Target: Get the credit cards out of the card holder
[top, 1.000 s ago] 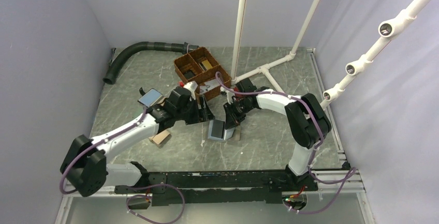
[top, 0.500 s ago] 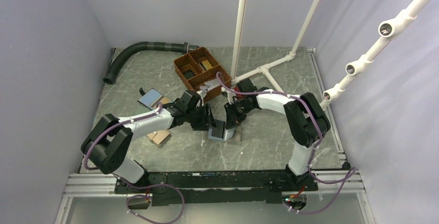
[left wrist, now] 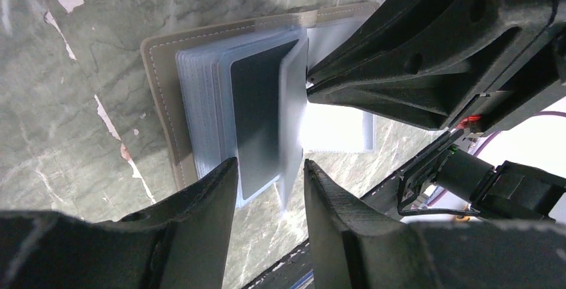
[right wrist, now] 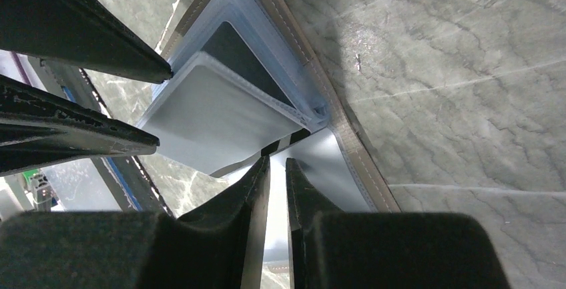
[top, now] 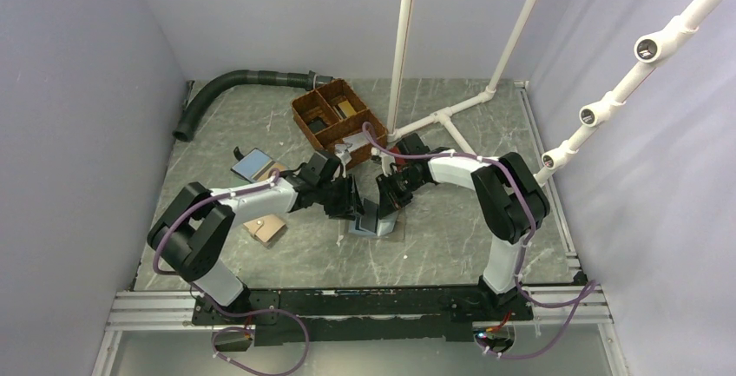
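The card holder lies open on the marbled grey counter, just in front of the two arms' tips and between them. Its outer cover is taupe with a stitched border. Inside it is a fanned stack of pale blue, translucent plastic sleeves. A dark card shows through the uppermost flat sleeve. One pale grey leaf stands raised from the spine, and whether it carries a card cannot be told.

The left hand is open. Its fingers stand on either side of the free edge of the sleeves, with the raised leaf's edge in the gap, and no clear contact is visible. The right hand is almost closed, its fingertips on a flat pale leaf of the card holder near the spine.

Behind the arms stands a brown woven basket divided into compartments. One rear compartment holds something dark, the other something tan, and the front one something pale, none of them identifiable. To the left, on the counter, lie a small blue-faced wallet and a tan flat item. A black corrugated hose curves along the far left edge.
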Tool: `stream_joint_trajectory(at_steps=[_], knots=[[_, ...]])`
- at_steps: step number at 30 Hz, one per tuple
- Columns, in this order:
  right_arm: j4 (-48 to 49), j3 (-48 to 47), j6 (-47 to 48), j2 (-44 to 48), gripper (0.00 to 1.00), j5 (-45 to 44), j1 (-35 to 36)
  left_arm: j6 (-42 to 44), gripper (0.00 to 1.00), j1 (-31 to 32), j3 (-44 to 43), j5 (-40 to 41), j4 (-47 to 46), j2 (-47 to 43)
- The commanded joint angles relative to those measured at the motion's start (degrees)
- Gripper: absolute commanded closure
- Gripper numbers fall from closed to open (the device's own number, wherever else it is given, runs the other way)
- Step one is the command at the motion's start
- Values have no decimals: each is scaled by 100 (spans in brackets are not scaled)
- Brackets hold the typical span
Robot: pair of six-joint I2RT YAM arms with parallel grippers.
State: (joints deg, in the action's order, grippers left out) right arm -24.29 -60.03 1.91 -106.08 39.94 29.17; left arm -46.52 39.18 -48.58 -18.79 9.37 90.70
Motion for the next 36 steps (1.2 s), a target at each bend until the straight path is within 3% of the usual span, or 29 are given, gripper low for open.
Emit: stream_joint_trajectory(at_steps=[1, 6, 24, 36], knots=[[57, -35, -2, -50, 83, 71, -16, 99, 54, 10, -248, -200, -102, 65], [41, -59, 10, -70, 83, 77, -16, 104, 58, 13, -248, -395, -295, 32], [4, -79, 55, -132, 83, 40, -16, 137, 57, 20, -266, -361, -304, -271], [-18, -77, 123, -100, 83, 81, -16, -67, 57, 19, -311, -768, -479, -127]])
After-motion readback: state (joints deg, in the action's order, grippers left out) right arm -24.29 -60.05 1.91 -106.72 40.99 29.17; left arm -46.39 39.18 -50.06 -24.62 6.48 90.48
